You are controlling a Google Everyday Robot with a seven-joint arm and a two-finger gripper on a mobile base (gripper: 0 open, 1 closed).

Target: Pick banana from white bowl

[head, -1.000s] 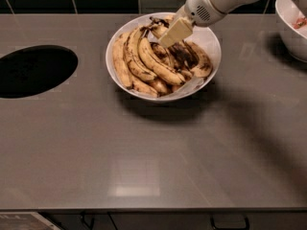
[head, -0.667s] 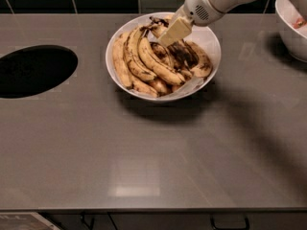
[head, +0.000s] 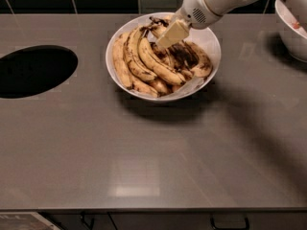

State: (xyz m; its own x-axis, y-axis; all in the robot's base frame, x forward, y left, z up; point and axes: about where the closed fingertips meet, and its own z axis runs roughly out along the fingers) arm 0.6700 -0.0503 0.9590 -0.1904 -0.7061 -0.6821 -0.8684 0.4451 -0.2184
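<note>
The gripper (head: 171,33) (grip unclear) hides part of the banana (head: 194,60) in the white bowl (head: 210,38).

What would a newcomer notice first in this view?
The white bowl heaped with overripe bananas at the back of the counter, the pincer over the pile beside the darkest banana. Then the dark round hole at left and a second bowl cut off at the right edge.

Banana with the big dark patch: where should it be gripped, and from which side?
I'd grip the banana across its middle, coming from above: it lies flat atop the pile at the right of the bowl, neighbours crowding its left. The gripper hangs over its upper end.
</note>
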